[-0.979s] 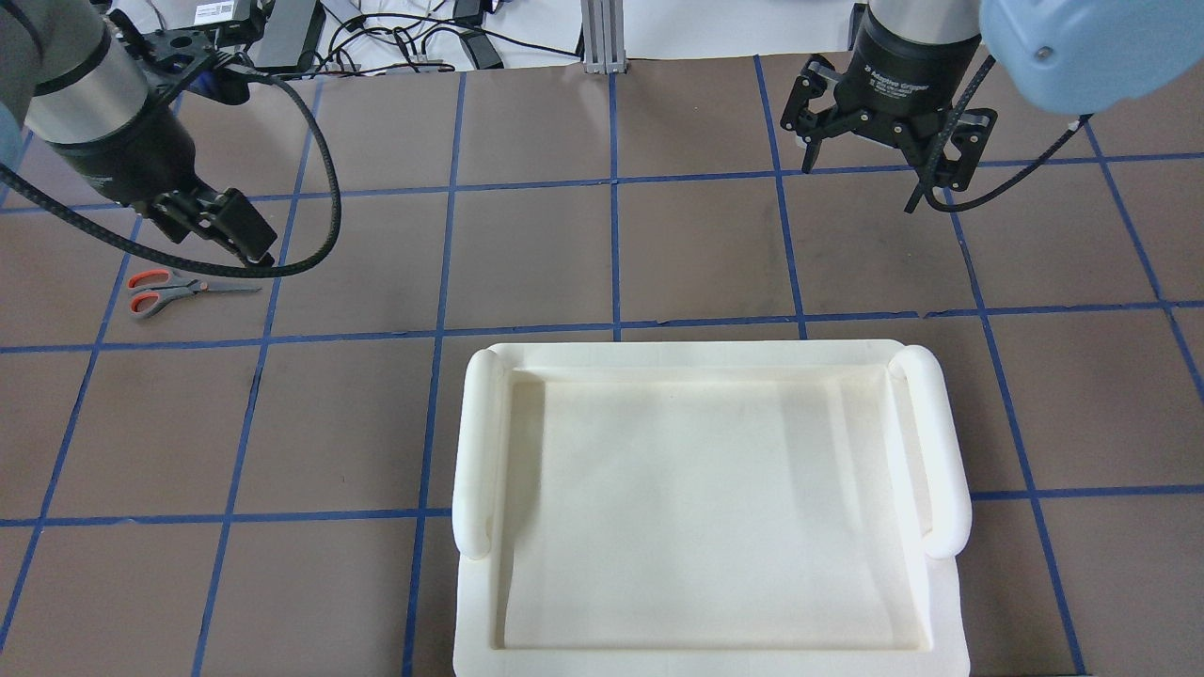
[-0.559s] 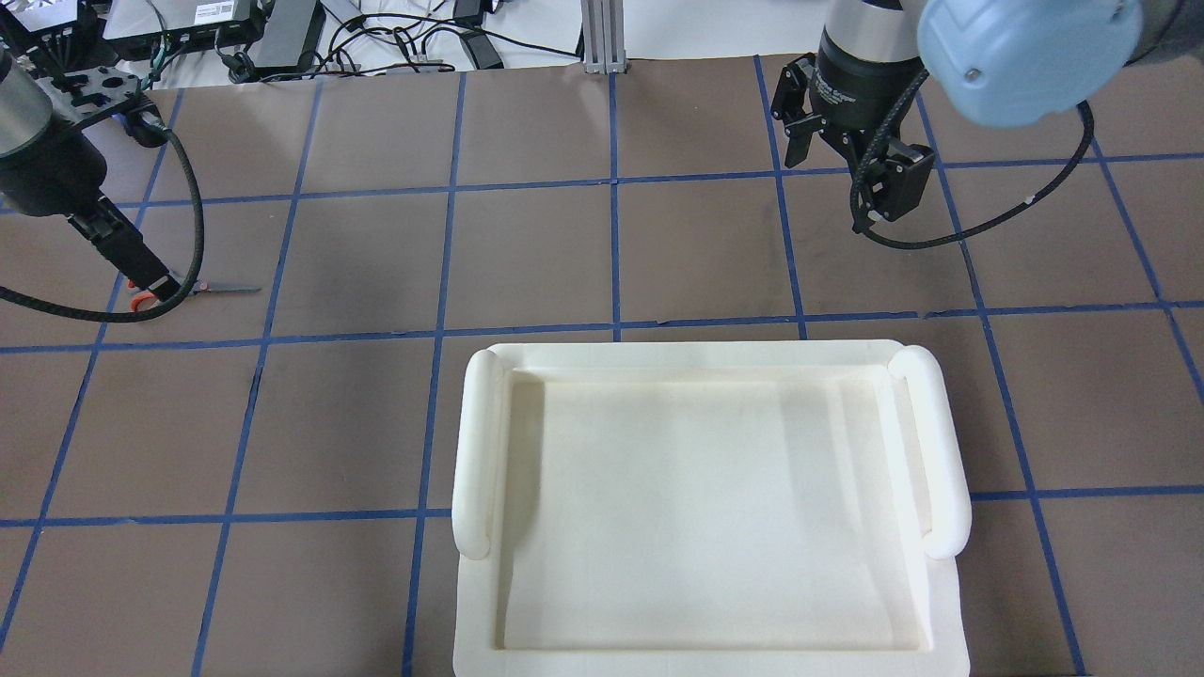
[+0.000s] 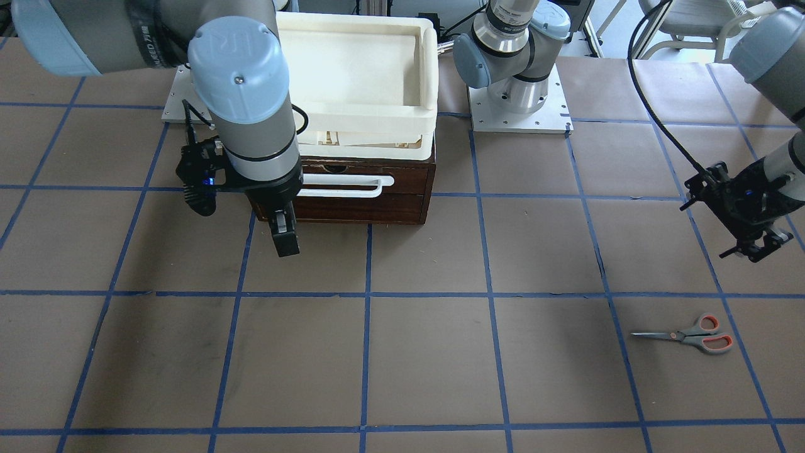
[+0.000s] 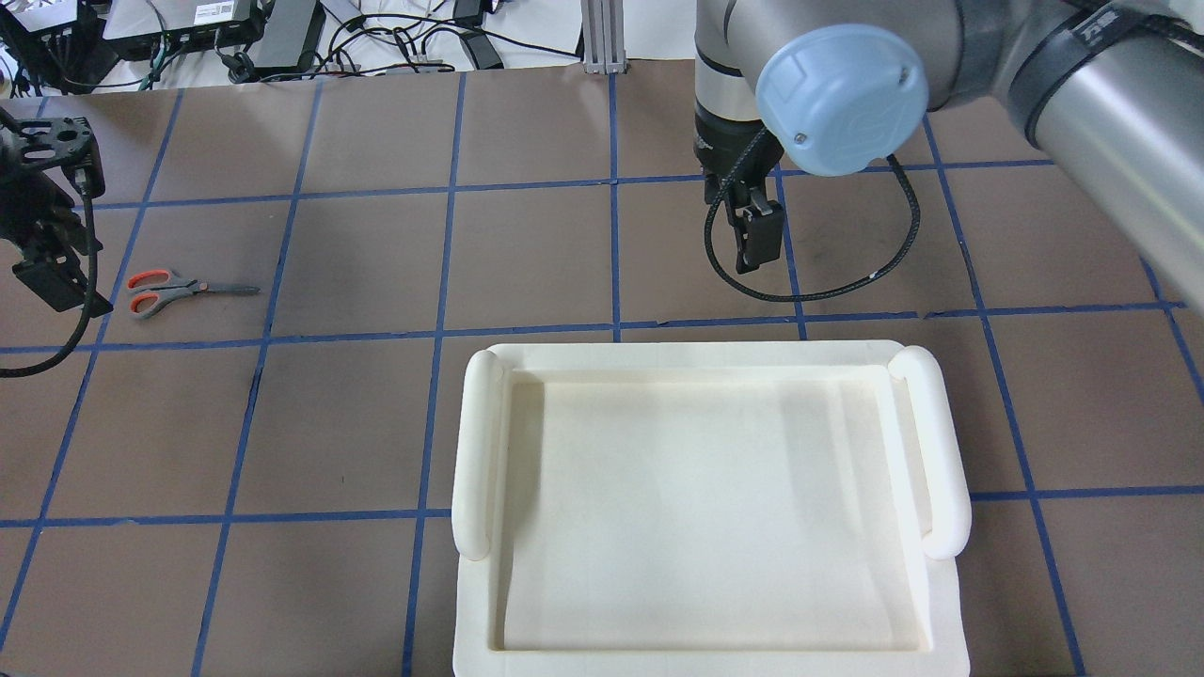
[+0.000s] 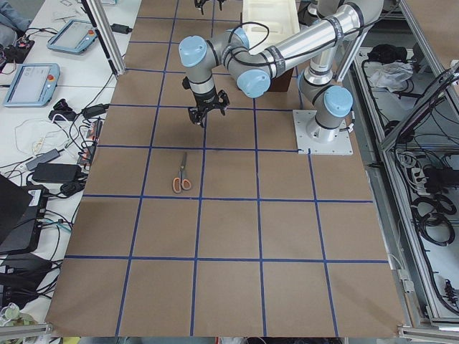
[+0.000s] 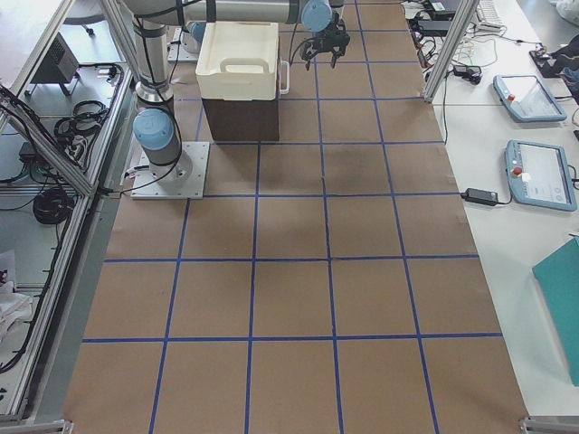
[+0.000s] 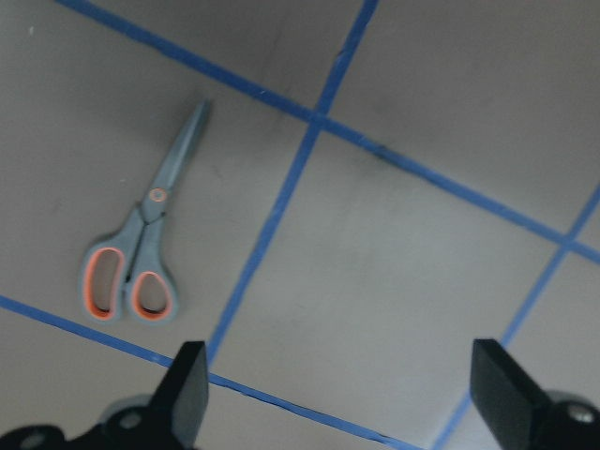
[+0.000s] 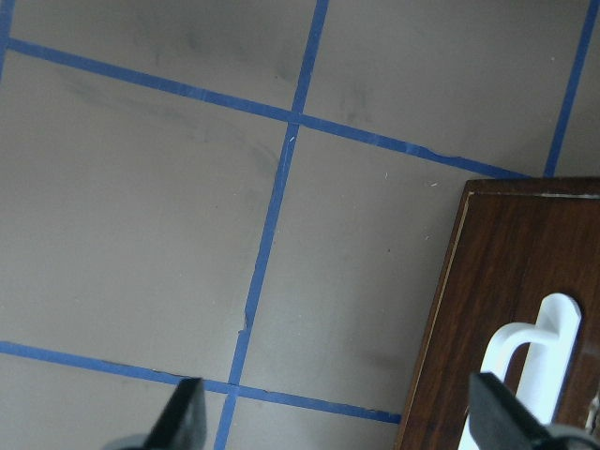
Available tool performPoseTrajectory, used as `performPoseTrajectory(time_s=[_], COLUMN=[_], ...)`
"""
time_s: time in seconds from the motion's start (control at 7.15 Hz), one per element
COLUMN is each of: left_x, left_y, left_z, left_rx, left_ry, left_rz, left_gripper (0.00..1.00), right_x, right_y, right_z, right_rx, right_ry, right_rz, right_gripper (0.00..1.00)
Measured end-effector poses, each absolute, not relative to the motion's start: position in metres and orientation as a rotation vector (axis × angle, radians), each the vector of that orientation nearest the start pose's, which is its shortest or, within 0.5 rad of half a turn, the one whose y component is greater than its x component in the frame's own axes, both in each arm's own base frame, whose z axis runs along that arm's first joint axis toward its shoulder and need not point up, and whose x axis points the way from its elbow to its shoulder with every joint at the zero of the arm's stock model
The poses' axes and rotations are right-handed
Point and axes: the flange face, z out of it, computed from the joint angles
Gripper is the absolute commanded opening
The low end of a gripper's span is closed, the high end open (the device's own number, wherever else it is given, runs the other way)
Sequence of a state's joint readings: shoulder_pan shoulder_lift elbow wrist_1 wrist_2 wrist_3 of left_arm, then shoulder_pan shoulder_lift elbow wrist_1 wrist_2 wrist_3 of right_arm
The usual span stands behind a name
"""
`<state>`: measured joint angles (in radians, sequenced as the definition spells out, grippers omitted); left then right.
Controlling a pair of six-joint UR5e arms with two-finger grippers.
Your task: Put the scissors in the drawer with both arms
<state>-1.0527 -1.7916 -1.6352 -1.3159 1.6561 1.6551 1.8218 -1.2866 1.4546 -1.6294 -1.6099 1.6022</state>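
The scissors (image 4: 179,290) lie flat on the brown table at the far left, closed, with the blades pointing right. They also show in the front view (image 3: 688,336) and the left wrist view (image 7: 141,253). My left gripper (image 4: 55,287) hangs open and empty just left of the scissors' handles, above the table. The dark brown drawer (image 3: 365,189) is shut, with its white bar handle (image 3: 343,185) on the front. My right gripper (image 3: 286,236) is open and empty, just in front of the drawer's end. The right wrist view shows the drawer's corner (image 8: 506,300).
A cream-white plastic tray (image 4: 696,353) sits on top of the drawer cabinet and hides it in the overhead view. Blue tape lines grid the table. Cables and boxes lie beyond the far edge (image 4: 282,28).
My left gripper has moved left past the scissors, which have stayed put. My right arm has swung left and nearer the tray, and its gripper now points down by the drawer front.
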Motion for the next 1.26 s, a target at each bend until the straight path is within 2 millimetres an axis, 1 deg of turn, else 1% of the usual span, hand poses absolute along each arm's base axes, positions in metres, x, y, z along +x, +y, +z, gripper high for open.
performPoseTrajectory(time_s=[0.14, 0.28, 0.42, 0.84, 0.98, 1.26], left_x=[0.188, 0.197, 0.204, 0.226, 0.231, 0.237], left_y=[-0.568, -0.579, -0.588, -0.601, -0.607, -0.614], left_z=[0.341, 0.32, 0.303, 0.264, 0.251, 0.228], left_rx=[1.735, 1.783, 1.853, 1.986, 2.02, 2.108], left_ry=[2.558, 2.515, 2.455, 2.376, 2.336, 2.256], left_rz=[0.112, 0.089, 0.052, -0.052, -0.075, -0.07], left_gripper=[1.0, 1.0, 0.98, 0.98, 0.98, 0.99], right_x=[0.29, 0.303, 0.309, 0.319, 0.321, 0.32], right_y=[-0.541, -0.539, -0.538, -0.538, -0.536, -0.53], right_z=[0.38, 0.369, 0.361, 0.335, 0.329, 0.322], right_rx=[2.075, 2.102, 2.123, 2.231, 2.264, 2.316], right_ry=[2.521, 2.507, 2.492, 2.432, 2.421, 2.426], right_rz=[0.085, 0.123, 0.167, 0.269, 0.302, 0.361], right_gripper=[1.0, 1.0, 1.0, 1.0, 1.0, 1.0])
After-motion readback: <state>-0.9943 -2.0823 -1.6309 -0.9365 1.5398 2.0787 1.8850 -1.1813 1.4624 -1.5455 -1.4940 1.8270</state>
